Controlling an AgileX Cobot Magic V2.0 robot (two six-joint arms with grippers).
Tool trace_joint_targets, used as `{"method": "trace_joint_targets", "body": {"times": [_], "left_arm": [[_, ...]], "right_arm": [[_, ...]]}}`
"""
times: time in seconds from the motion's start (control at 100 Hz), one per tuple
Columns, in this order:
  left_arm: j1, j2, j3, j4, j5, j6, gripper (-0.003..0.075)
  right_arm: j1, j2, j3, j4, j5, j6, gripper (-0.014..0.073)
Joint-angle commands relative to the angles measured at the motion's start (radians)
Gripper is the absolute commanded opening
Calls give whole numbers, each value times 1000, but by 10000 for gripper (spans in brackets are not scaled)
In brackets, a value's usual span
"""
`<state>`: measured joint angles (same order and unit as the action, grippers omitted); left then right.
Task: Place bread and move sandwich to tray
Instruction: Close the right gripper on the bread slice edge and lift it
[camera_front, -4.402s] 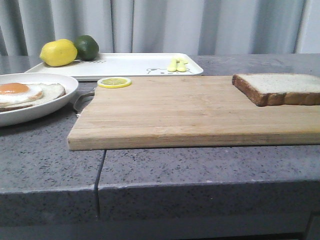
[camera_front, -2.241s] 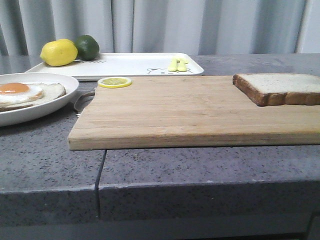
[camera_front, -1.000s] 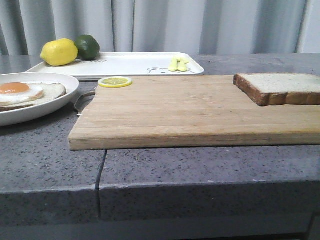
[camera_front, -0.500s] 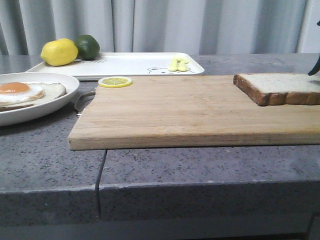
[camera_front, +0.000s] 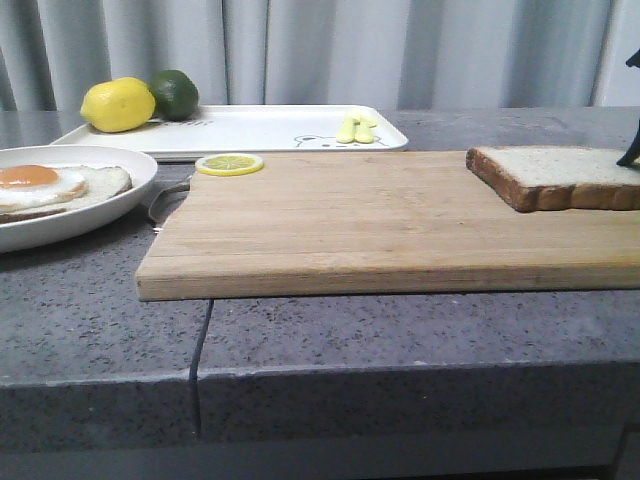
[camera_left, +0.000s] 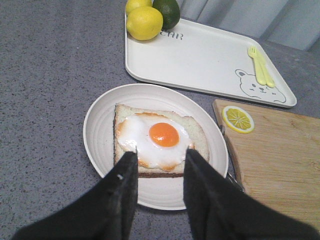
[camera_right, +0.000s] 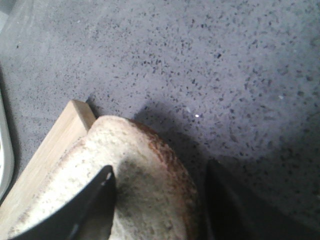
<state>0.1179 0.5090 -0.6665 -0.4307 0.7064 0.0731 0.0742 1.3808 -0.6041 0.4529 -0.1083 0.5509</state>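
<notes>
The board (camera_front: 380, 215) is lying beside the tray (camera_front: 250, 128), with the bread (camera_front: 555, 175) sitting at its right end. The sandwich (camera_left: 156, 142) is resting on the plate (camera_left: 100, 135). The right gripper (camera_right: 157, 200) is straddling the bread's corner, jaws apart; the left gripper (camera_left: 160, 165) is hovering spread over the sandwich.

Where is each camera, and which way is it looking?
Front view: low at the table edge, facing forward over the board toward the curtain; only a dark bit of the right gripper shows.
Left wrist view: on the left arm, looking down at the sandwich; open left gripper shows.
Right wrist view: on the right arm, close above the bread; right gripper fingers show.
Front and left wrist views share the tray, sandwich and lemon slice.
</notes>
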Motion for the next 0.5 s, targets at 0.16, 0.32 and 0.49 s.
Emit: {"method": "trace_joint_targets", "body": {"times": [0.16,0.32,0.49], "left_arm": [[-7,12,-35,-25,-67,-5,211],[-7,12,-35,-25,-71,-5,211],[-7,12,-35,-25,-71,-5,211]], "right_arm": [[1,-19,-26,-6,-35,-4,216],[1,-24,-26,-6,-36,-4,79],[1,-64,-26,-6,-59,-4,-68]]}}
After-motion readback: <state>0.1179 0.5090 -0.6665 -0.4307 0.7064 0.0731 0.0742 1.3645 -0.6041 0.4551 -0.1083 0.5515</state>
